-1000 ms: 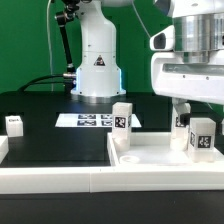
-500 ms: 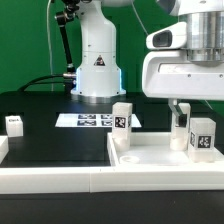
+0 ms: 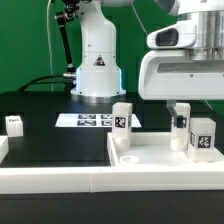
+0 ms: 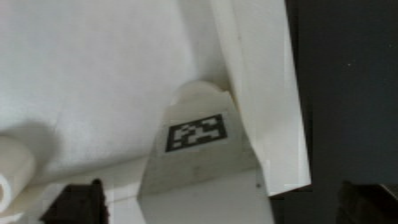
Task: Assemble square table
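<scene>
The white plastic square table top [image 3: 150, 151] is laid flat, tray-like, with its raised rim turned up. Three short white peg legs are seen upright on it: the first leg [image 3: 122, 124] at the far corner on the exterior view's left, the second leg [image 3: 201, 137] toward the exterior view's right, and the third leg [image 3: 181, 118] just behind it, partly hidden. A fourth leg [image 3: 14, 124] lies on its side well apart, at the exterior view's left. In the wrist view, the top's [image 4: 107, 60] rim and a black-and-white tag [image 4: 198, 131] are shown.

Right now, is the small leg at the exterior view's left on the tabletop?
No, that leg sits on the black table, apart from the tabletop.
</scene>
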You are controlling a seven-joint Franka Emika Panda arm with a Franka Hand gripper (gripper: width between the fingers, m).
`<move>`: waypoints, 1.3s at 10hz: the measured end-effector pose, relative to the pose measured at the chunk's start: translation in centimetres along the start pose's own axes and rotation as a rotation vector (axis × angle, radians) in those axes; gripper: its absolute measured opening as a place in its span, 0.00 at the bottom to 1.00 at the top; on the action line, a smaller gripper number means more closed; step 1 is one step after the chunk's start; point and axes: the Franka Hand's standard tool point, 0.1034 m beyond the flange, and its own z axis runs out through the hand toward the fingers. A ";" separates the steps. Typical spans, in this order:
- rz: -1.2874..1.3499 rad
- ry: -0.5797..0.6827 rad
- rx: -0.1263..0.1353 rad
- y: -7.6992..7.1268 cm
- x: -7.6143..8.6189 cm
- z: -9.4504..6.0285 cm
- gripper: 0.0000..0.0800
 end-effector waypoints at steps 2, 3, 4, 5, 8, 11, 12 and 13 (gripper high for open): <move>-0.126 0.002 -0.009 0.2 0.1 0.0 0.81; -0.266 0.003 -0.016 0.5 0.2 0.0 0.81; -0.276 0.003 -0.017 0.6 0.2 0.0 0.81; -0.277 0.003 -0.017 0.7 0.3 0.0 0.80; -0.232 0.003 -0.017 0.6 0.3 0.0 0.36; -0.064 0.004 -0.016 0.6 0.3 0.0 0.36; -0.024 0.005 -0.017 0.8 0.3 0.0 0.36; 0.105 0.005 -0.013 0.7 0.3 0.0 0.36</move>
